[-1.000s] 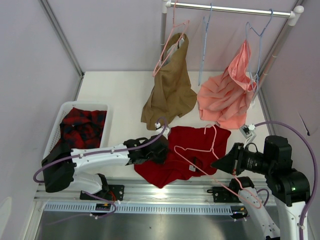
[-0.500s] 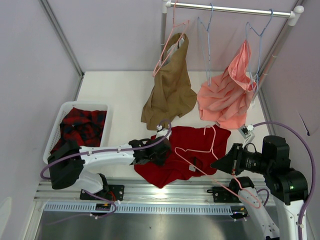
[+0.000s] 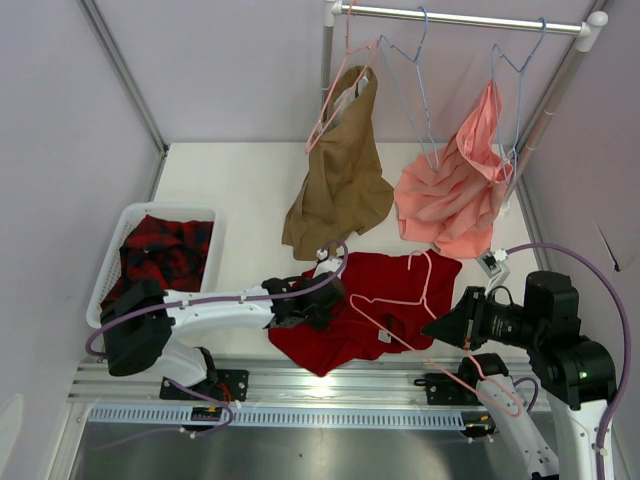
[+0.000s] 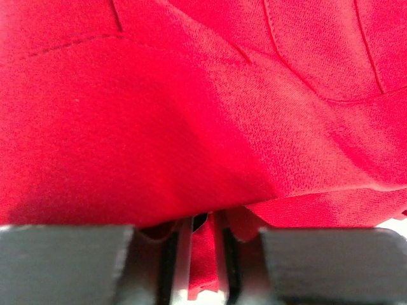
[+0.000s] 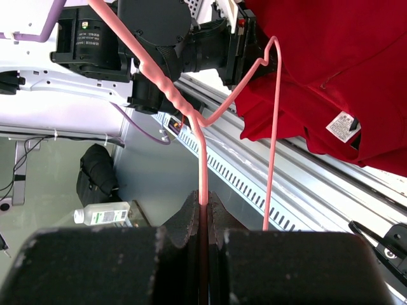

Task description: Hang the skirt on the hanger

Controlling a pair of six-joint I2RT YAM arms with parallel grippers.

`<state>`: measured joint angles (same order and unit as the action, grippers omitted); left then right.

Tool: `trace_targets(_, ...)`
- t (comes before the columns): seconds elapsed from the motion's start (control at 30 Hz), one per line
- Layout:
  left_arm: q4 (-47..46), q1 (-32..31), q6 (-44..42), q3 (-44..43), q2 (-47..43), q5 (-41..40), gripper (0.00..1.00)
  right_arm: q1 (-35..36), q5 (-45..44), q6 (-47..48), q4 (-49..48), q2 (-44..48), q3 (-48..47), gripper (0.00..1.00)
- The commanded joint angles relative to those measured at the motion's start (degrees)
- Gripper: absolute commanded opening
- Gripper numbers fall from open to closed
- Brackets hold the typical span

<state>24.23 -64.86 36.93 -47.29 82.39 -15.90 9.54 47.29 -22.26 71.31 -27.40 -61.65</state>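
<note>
The deep-red skirt (image 3: pixel 385 290) lies crumpled on the table's near middle and fills the left wrist view (image 4: pixel 203 114). My left gripper (image 3: pixel 322 302) is at the skirt's left edge, its jaws nearly closed with a fold of red cloth between them (image 4: pixel 202 254). My right gripper (image 3: pixel 437 330) is shut on the thin pale-pink hanger (image 3: pixel 398 336), gripping its wire near the twisted neck (image 5: pixel 202 165). The hanger's triangle reaches over the skirt, a little above or on it. A white label on the skirt (image 5: pixel 343 125) shows in the right wrist view.
A white basket (image 3: pixel 112 262) at the left holds a red-and-black plaid garment. On the rail (image 3: pixel 460 18) at the back hang a tan garment (image 3: pixel 340 180), a bare light-blue hanger (image 3: pixel 418 80) and a salmon-pink garment (image 3: pixel 455 200). A metal rail (image 3: pixel 330 385) runs along the near edge.
My left arm has slid a little to the right, with the gripper further onto the skirt's left edge. The bare light-blue hanger has swung to the right. The right gripper and pink hanger have hardly moved.
</note>
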Motion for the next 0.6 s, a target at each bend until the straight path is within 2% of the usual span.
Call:
trace_targets(0.0,0.0,-0.4,-1.0,-2.5,-0.3,-1.1,0.17,-0.1,0.3,0.3,-1.7,0.4,0.1,0.0)
trace_targets(0.23,0.5,-0.4,-0.9,-2.8,-1.3,-0.9,0.01,0.0,2.0,-0.1,-2.2,0.9,1.4,0.0)
trace_targets(0.57,0.0,-0.3,1.0,-1.7,-6.3,0.6,0.0,0.0,5.7,-1.8,-5.0,2.9,7.1,0.0)
